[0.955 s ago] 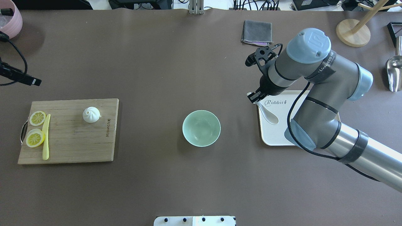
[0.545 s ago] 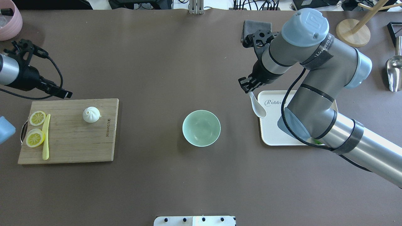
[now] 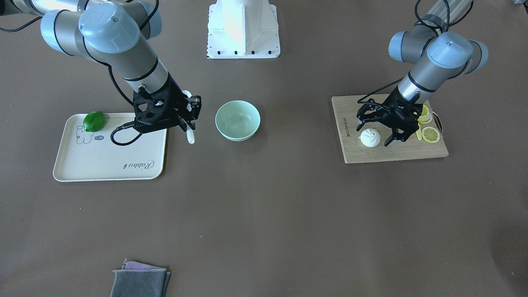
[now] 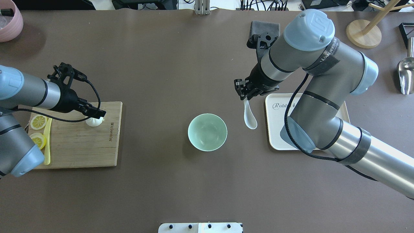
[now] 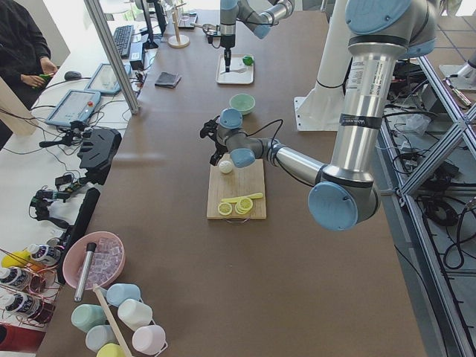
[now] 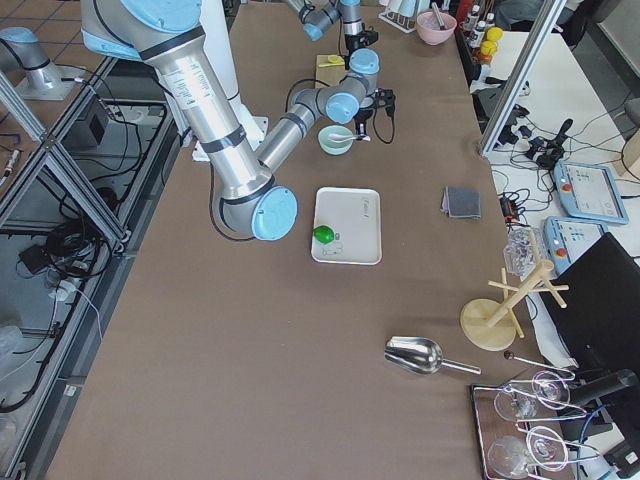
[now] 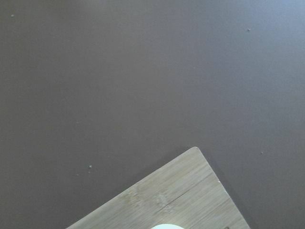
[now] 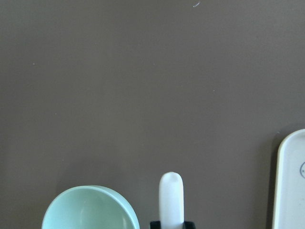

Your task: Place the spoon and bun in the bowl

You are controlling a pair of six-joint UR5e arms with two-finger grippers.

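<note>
The white spoon [image 4: 249,118] hangs by its handle from my right gripper [image 4: 245,94], which is shut on it, above the table between the tray and the mint-green bowl [image 4: 207,132]. The bowl is empty. From the front, the spoon [image 3: 190,136] hangs just beside the bowl [image 3: 237,119]. The right wrist view shows the spoon handle [image 8: 171,200] next to the bowl rim [image 8: 90,210]. The white bun [image 4: 93,122] sits on the cutting board. My left gripper [image 3: 374,135] is open, its fingers either side of the bun [image 3: 370,138], just above it.
The wooden cutting board [image 4: 74,142] also holds lemon slices [image 4: 38,122] and a yellow knife [image 4: 47,142]. A cream tray [image 4: 278,129] with a lime [image 3: 94,121] lies right of the bowl. A grey cloth [image 3: 140,278], a pink bowl [image 4: 9,19], a wooden stand [image 4: 364,32] and a metal scoop [image 4: 406,74] sit at the edges.
My right gripper has carried the spoon off the tray and leftward toward the bowl. My left arm has come in from the left and now sits over the bun.
</note>
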